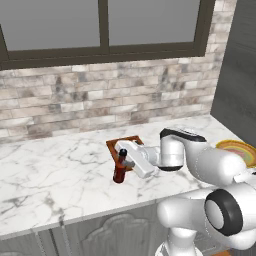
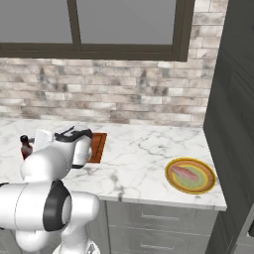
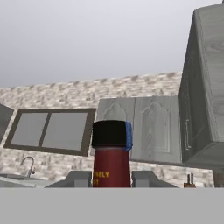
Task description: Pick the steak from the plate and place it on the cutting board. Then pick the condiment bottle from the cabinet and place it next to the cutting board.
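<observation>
The jaws are clenched on the condiment bottle point(image 1: 119, 170), which stands upright, its base seemingly on the marble bench point(image 1: 55, 170). The cutting board point(image 1: 126, 146) lies just behind them. The steak point(image 2: 185, 173) rests on the plate point(image 2: 191, 175), well apart.

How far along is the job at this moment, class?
Nothing is finished. The steak lies on the plate, not on the cutting board. The hand holds the condiment bottle upright at the counter beside the board's corner. Left: release the bottle, then move the steak.
</observation>
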Controlling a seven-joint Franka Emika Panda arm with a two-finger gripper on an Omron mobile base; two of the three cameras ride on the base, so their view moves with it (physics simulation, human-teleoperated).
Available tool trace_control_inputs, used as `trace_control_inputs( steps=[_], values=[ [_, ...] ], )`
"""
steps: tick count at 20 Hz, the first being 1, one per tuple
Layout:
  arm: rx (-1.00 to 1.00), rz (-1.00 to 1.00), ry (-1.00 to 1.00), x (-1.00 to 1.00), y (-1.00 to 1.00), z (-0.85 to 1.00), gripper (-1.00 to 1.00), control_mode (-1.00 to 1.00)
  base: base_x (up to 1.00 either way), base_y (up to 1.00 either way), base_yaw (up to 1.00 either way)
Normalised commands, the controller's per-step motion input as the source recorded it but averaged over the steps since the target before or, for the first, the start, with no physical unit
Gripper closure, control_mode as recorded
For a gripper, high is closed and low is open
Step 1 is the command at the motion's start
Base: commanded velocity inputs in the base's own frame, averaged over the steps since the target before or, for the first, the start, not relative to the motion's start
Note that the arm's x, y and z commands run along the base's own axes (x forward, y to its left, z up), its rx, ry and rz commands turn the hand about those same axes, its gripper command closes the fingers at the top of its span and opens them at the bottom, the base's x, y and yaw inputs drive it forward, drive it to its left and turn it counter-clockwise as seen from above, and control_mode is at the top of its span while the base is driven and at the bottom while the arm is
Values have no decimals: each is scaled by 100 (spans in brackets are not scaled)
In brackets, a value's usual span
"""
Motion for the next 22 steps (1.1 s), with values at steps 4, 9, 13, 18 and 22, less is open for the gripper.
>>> trace_control_inputs(
  steps=[4,9,13,18,22],
  values=[
    [0,-5,3,5,18,-22,100,-100,0,0,0],
    [0,-5,5,8,12,-13,100,-100,0,0,0],
    [-1,-5,7,6,1,-8,100,-100,0,0,0],
    [-3,-5,7,8,0,-4,100,-100,0,0,0],
    [-3,-4,3,5,0,-5,100,-100,0,0,0]
  ],
)
